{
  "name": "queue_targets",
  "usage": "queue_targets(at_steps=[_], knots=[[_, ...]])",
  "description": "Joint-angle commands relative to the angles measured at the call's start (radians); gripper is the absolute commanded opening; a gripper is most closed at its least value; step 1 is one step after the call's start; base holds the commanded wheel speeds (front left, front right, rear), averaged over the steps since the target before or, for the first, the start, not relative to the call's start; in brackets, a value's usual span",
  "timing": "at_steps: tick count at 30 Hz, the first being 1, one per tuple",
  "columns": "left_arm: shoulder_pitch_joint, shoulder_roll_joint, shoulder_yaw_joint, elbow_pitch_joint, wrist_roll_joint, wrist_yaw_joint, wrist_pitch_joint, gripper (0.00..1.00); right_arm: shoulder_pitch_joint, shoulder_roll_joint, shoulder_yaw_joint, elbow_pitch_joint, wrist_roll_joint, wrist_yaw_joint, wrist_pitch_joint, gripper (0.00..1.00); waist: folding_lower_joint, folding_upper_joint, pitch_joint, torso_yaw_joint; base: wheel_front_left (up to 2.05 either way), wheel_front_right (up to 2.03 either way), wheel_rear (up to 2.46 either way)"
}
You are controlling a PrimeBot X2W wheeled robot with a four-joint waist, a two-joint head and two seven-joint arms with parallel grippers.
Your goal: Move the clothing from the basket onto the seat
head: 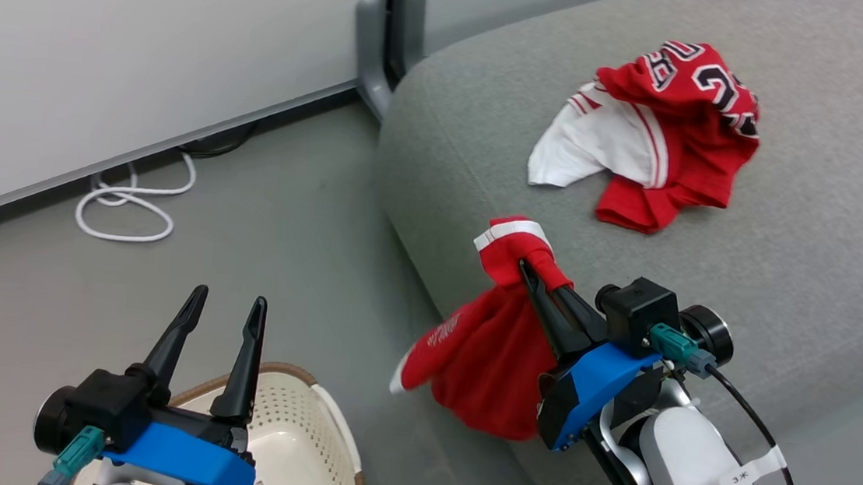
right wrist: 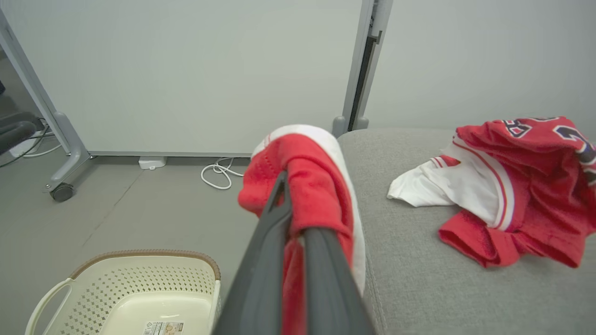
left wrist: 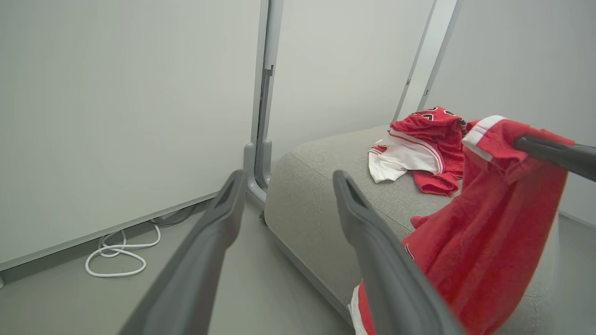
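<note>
Over the near edge of the seat [head: 787, 289], a red garment [head: 487, 365] is held by the right hand [head: 527, 270], whose fingers are closed tight on a white-trimmed band [head: 514, 234]; most of the cloth hangs down the seat's side, below its top. Farther in, a red and white jersey [head: 668, 130] lies crumpled on the seat. On the floor [head: 285, 222], the basket [right wrist: 139, 255] appears empty, only a label [right wrist: 165, 328] being seen on its bottom. The left hand [head: 230, 299] is poised above the basket, fingers spread wide with nothing between them.

The placing of what seems the last piece is judged to be the step in hand. The garment should be carried well in over the seat before release, so that the hanging bulk is brought onto the top and is not left to drag everything off the edge. The fingers should then be opened fully and lifted clear, since soft cloth is easily snagged on them
</note>
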Motion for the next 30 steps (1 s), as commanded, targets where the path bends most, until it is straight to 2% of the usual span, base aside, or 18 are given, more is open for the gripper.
queue_targets(at_steps=[1, 10, 19, 25, 30], knots=[[-0.008, 0.0, 0.006, 0.002, 0.007, -0.004, -0.003, 1.0, 0.013, -0.001, -0.003, -0.007, -0.008, 0.0, 0.002, 0.0, 0.0001, 0.0, 0.007, -0.028, 0.0, 0.0, 0.0], [-0.006, -0.008, 0.019, 0.01, 0.028, -0.021, -0.003, 1.0, 0.031, -0.001, -0.02, -0.03, -0.014, 0.0, 0.0, 0.0, 0.0001, 0.0, 0.024, -0.06, 0.0, 0.0, 0.0], [-0.037, -0.006, -0.001, 0.014, 0.044, -0.033, -0.003, 1.0, -0.042, -0.003, -0.064, -0.06, -0.036, 0.0, 0.016, 0.0, 0.0001, 0.0, 0.067, -0.026, 0.0, 0.0, 0.0], [-0.078, 0.012, -0.007, -0.009, 0.056, -0.033, -0.003, 1.0, -0.197, -0.109, -0.112, -0.162, -0.069, 0.0, 0.08, 0.0, 0.0001, 0.0, 0.147, 0.01, 0.0, 0.0, 0.0], [-0.119, 0.049, -0.003, -0.052, 0.076, -0.032, 0.01, 1.0, -0.351, -0.232, -0.183, -0.268, -0.005, 0.0, 0.175, 0.0, 0.0001, 0.0, 0.258, 0.025, 0.0, 0.0, 0.0]])
